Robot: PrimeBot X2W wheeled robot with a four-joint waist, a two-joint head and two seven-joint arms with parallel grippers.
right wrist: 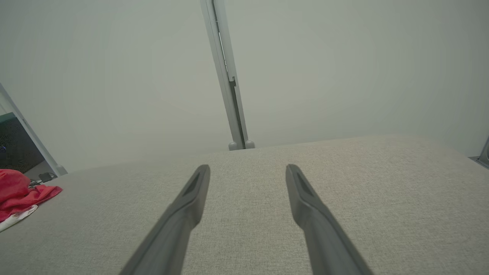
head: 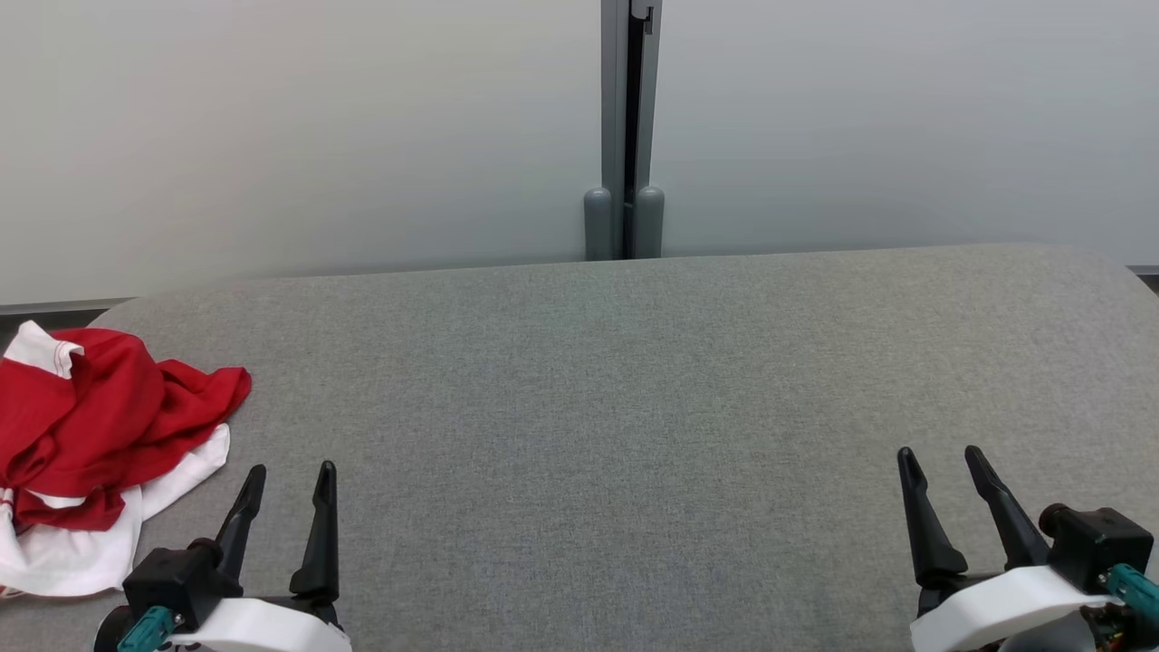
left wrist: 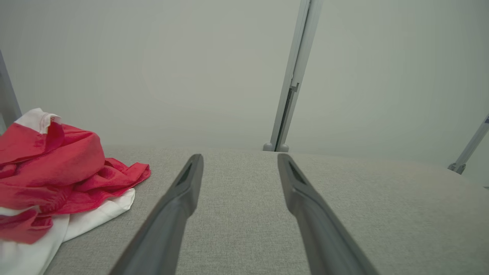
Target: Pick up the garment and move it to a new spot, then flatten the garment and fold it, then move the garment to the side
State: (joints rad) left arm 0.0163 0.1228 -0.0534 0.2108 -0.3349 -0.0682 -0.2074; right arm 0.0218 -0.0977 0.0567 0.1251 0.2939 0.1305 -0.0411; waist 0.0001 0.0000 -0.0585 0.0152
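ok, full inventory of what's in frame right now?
garment: one, red and white, crumpled at the table's left edge, just ahead and left of the left hand
table: one, grey fabric top, across the foreground
wall panels: two, pale grey-white, behind the table
post: one, grey, upright between the panels, two rounded feet at the table's far edge
left hand: one, dark fingers on a white wrist, lower left, open, holding nothing, clear of the garment
right hand: one, dark fingers on a white wrist, lower right, open, holding nothing, over bare table
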